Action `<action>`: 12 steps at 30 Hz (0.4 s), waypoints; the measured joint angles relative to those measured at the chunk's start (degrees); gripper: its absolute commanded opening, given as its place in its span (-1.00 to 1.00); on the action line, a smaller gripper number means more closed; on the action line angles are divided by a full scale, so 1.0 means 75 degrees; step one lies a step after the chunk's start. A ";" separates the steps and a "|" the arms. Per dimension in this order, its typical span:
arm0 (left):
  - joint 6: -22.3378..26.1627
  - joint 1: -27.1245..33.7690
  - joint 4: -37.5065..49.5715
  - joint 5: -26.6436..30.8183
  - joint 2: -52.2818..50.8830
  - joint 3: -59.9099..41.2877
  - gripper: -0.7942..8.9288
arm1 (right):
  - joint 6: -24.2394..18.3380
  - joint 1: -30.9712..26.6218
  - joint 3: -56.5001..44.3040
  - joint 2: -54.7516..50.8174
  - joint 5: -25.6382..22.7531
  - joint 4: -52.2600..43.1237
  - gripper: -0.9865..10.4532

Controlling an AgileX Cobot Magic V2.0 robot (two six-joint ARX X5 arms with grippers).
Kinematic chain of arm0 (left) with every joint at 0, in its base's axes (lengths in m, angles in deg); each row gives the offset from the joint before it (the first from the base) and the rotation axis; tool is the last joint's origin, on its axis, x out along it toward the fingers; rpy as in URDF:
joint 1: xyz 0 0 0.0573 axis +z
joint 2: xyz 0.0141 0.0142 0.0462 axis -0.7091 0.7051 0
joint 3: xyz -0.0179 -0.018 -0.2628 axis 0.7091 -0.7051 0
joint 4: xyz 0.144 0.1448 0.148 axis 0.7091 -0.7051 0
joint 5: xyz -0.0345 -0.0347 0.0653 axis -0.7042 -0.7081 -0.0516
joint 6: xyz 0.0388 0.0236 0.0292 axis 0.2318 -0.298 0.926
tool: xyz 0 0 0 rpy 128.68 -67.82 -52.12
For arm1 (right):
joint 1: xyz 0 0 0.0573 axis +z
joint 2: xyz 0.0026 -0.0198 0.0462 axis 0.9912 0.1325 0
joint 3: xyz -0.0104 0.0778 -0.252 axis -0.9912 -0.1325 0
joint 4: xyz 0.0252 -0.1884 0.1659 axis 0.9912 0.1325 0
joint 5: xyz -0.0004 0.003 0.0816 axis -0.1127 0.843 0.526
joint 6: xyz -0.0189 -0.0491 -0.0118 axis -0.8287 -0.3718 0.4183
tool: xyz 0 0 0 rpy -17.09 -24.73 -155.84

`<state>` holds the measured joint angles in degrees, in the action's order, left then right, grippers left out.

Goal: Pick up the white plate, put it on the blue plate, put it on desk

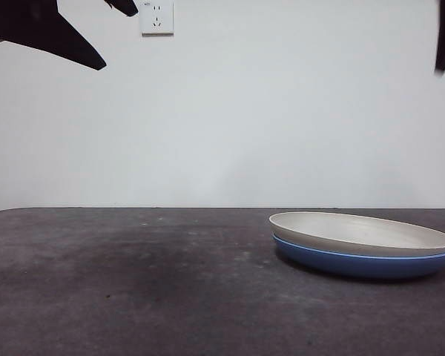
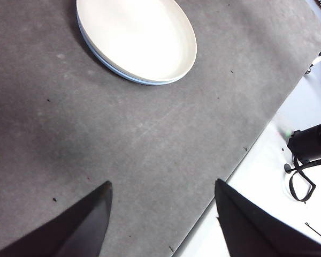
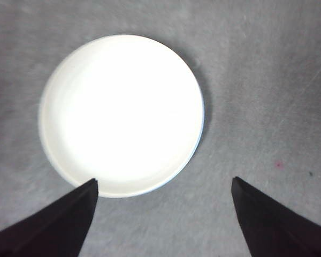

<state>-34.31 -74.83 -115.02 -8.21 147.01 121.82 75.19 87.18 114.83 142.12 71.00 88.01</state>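
- One desk (image 1: 133, 282), dark grey and scuffed, fills the scene.
- Two plates: one white plate (image 1: 360, 233) stacked in one blue plate (image 1: 363, 264), on the desk.
- Two grippers, both raised with jaws spread wide and empty: right gripper (image 3: 163, 214) above the stack, left gripper (image 2: 163, 214) off aside.
- Next, probably lift the white plate by its rim, keeping it level.

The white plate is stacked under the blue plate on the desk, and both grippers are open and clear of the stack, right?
Not quite: the white plate sits on top of the blue plate, as the front view shows. The rest holds: the stack rests on the desk, and the left gripper and right gripper are open, holding nothing.
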 measured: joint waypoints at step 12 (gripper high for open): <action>0.0000 0.0000 -0.0003 0.0000 -0.0111 0.0000 -0.19 | -0.0015 -0.0335 -0.0085 0.2515 0.0204 -0.1075 -0.13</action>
<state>-34.31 -74.83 -115.04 -8.21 146.17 121.82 75.08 84.67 114.20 160.99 72.52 79.95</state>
